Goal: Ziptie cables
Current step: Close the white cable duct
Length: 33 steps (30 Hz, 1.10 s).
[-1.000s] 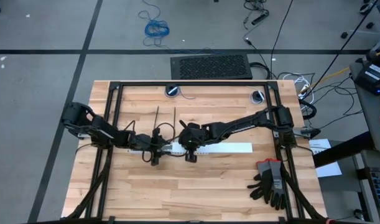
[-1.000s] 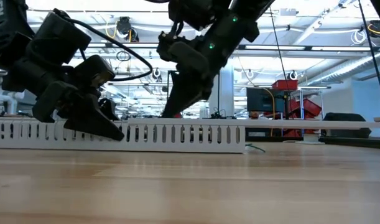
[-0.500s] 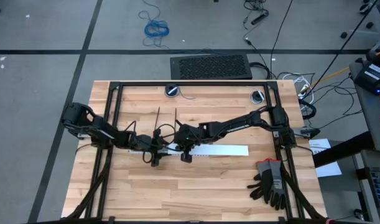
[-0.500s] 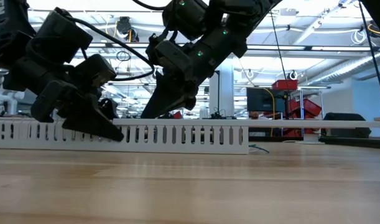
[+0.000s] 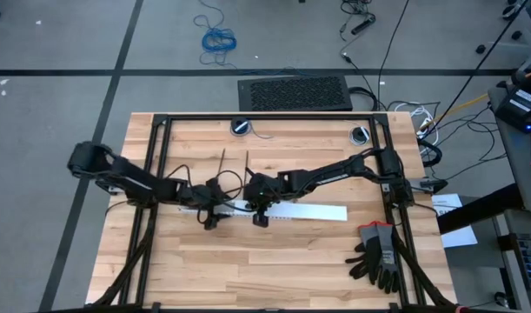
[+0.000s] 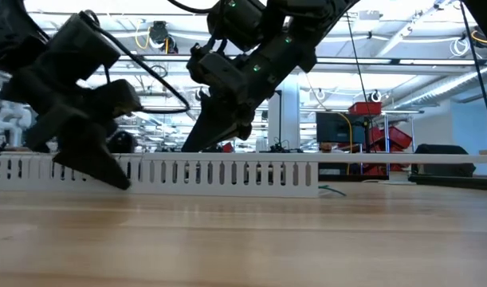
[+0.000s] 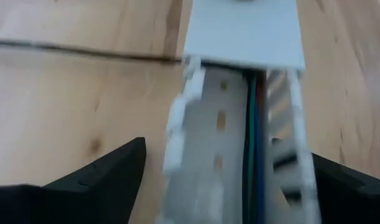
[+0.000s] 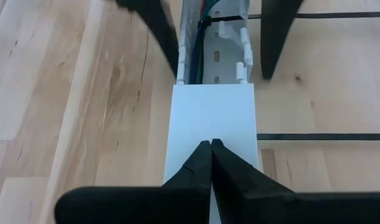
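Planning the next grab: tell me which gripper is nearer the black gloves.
Right. The right gripper sits mid-table on the white strip; the left gripper is farther from the gloves, at the strip's other end.

Nothing here can be read. No lettering, number, label or brand mark shows clearly in any of the views, near or far.
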Tool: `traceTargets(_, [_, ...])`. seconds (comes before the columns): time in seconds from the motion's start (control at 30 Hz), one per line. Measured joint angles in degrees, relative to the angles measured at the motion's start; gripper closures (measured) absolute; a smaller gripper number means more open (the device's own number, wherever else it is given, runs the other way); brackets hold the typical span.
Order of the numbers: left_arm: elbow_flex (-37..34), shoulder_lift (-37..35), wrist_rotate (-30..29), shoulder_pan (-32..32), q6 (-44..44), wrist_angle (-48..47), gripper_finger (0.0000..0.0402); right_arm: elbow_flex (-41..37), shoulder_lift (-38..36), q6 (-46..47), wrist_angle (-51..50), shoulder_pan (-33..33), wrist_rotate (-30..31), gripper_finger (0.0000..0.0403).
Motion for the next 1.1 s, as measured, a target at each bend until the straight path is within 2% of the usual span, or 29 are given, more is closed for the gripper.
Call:
traceTargets(0.17, [-0.04,-9.90,-2.68,-0.04,-0.03,-14.22,0.0064,0.00,-0.04,0.00,-0.55,0.00,0.03,0.0403])
traceTargets(0.27, [-0.73,-14.21,-3.66,-0.33,0.50,-16.03,0.0064,-0.02,-0.04,-0.02,-0.60,0.02,0.04,0.0403])
traceTargets(0.4, [-3.51,-16.17,-5.13,-1.03,3.77,-10.83,0.0064,-0.02,-0.04,-0.44,-0.63,0.07,0.05,0.0403])
traceTargets(0.67, [-11.65,-15.14,-4.76,-1.03,4.84,7.89,0.0064,-0.02,-0.04,-0.50,-0.63,0.04,-0.54,0.0403])
traceTargets(0.83, [-12.07,-14.02,-4.54,-0.99,4.86,11.96,0.0064,-0.02,-0.04,-0.67,-0.65,0.04,-0.72,0.0403])
traceTargets(1.1, [-12.02,-6.97,-4.36,-0.98,5.50,20.06,0.0064,-0.02,-0.04,-1.05,-0.67,0.04,-0.87,0.0403])
